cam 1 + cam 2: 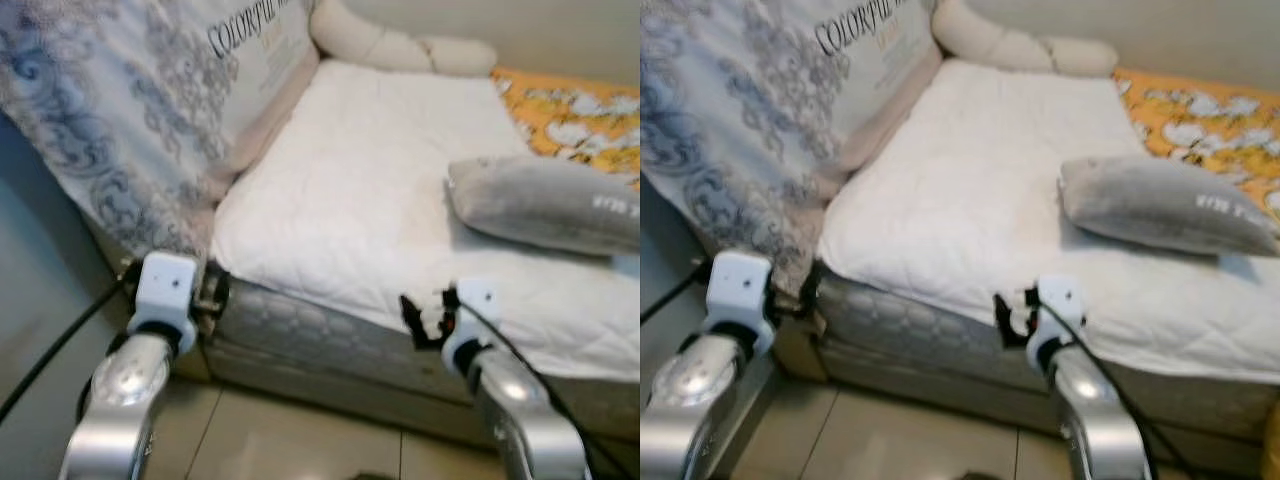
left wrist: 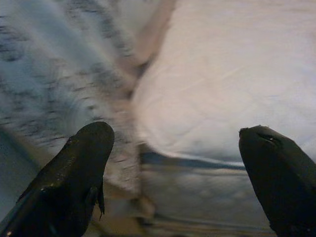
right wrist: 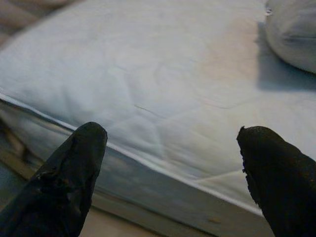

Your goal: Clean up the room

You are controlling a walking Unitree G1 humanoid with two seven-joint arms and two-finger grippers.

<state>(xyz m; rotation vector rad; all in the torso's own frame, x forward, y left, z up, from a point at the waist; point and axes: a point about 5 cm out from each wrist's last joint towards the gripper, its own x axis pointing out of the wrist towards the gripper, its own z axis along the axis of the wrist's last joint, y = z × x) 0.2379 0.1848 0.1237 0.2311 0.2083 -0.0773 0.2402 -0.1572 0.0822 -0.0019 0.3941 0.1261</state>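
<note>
**Two Tools Raised at the Bed Edge, Both Empty**

Two arms are held forward at the near edge of the bed [image 1: 330,330]. The left tool [image 2: 173,168] has its fingers spread wide with nothing between them; it faces the corner where the patterned cover [image 1: 110,130] hangs down beside the white mattress pad [image 1: 370,190]. The right tool [image 3: 173,173] is likewise spread and empty, aimed over the pad's near edge.

The grey pillow [image 1: 545,205] lies on the pad on the robot's right side, well apart from both tools. A cream bolster [image 1: 400,45] lies along the head of the bed, and an orange patterned sheet [image 1: 570,115] shows beyond the pillow.

Judgement: the spread fingers and forward posture suit an approach to a grasp. No item has been selected yet; the mattress pad is the most likely candidate for tidying.

Legible writing: the cover bears a word beginning "COLORFUL"; the rest cannot be read. The pillow carries pale lettering, too blurred to read.
</note>
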